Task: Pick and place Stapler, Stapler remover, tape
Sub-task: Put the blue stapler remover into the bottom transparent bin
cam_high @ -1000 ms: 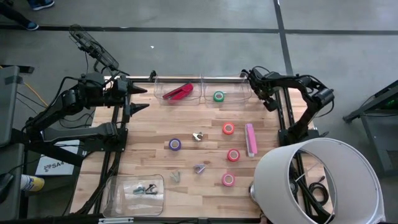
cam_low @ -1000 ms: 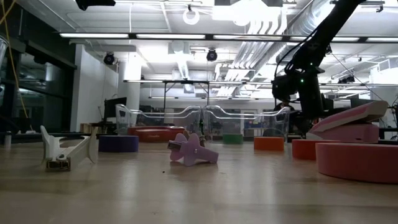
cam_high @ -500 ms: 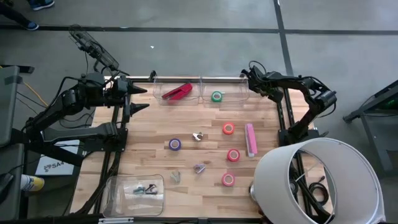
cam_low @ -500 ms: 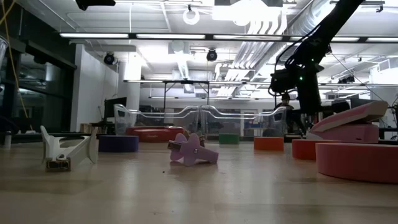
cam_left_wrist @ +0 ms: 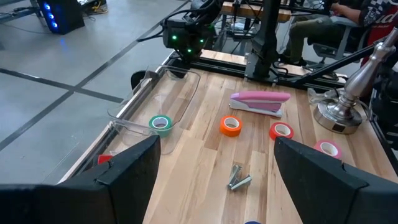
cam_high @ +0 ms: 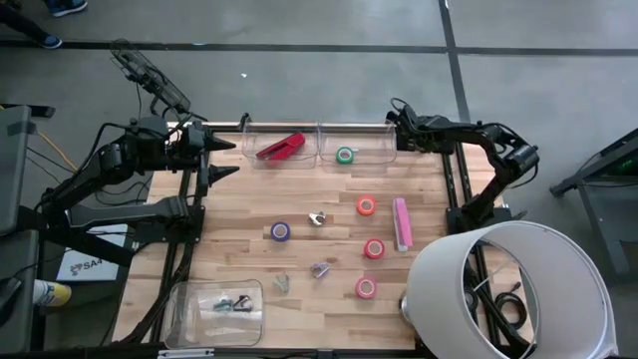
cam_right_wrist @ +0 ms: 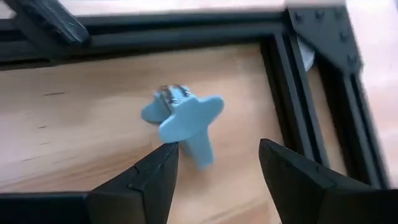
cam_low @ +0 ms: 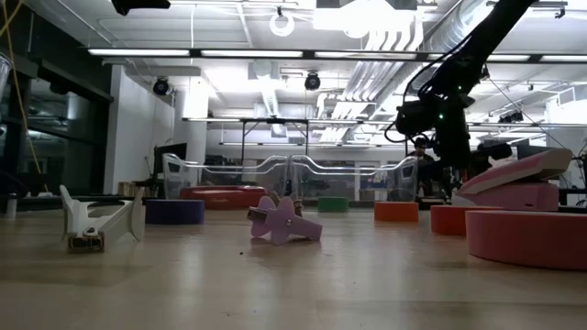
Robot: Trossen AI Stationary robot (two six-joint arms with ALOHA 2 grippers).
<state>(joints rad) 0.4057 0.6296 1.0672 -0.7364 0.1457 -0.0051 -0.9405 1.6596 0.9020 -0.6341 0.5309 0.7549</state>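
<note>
A blue staple remover (cam_right_wrist: 183,118) lies on the wood in the table's far right corner. My right gripper (cam_right_wrist: 217,149) hangs open over it, one finger on each side of its near wing. In the high view this gripper (cam_high: 394,128) stands at the right end of the clear bin (cam_high: 384,158), which holds the green tape (cam_high: 345,155). A red stapler (cam_high: 279,148) lies in the neighbouring bin. The pink stapler (cam_high: 401,224), the orange tape (cam_high: 366,206) and the purple tape (cam_high: 281,231) lie on the table. My left gripper (cam_high: 224,160) waits open at the far left. My right gripper points slanting down at the blue staple remover; whether a fingertip (cam_right_wrist: 166,155) touches the remover's wing I cannot tell. Nor can I tell whether the gripper touches the clear bin's right end wall (cam_high: 392,150), because the arm covers that spot.
Two red-pink tapes (cam_high: 374,248) (cam_high: 366,287) and three small staple removers (cam_high: 317,218) (cam_high: 320,268) (cam_high: 282,283) lie mid-table. A clear tray (cam_high: 224,304) with small items sits near left. A white lamp shade (cam_high: 508,289) covers the near right corner. The black frame rail (cam_right_wrist: 311,112) runs beside the blue remover.
My right gripper has rolled about its own line and swung toward the far edge and the clear bin's right end. Both clear bins, with the red stapler and the green tape, have slid a little toward the table's left edge.
</note>
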